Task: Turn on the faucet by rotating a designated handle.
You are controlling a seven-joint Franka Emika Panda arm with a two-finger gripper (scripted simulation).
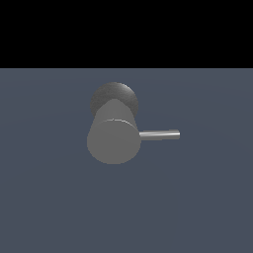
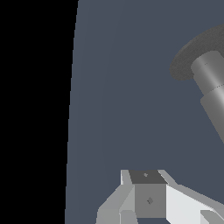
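In the exterior view the faucet [image 1: 114,141] is a thick matte grey cylinder with its flat round end turned toward the camera, standing on a darker round base [image 1: 114,94]. The handle [image 1: 159,134], a thin shiny rod, sticks out level from the cylinder toward the exterior view's right. No arm shows in that view. In the wrist view the faucet [image 2: 213,83] and its base [image 2: 188,57] sit at the picture's edge, well away from my gripper [image 2: 146,177]. The fingertips sit together with no gap and nothing between them. The handle is out of the wrist view.
A flat blue-grey floor [image 1: 49,197] spreads all around the faucet. Beyond its far edge is black background. No other object shows in either view.
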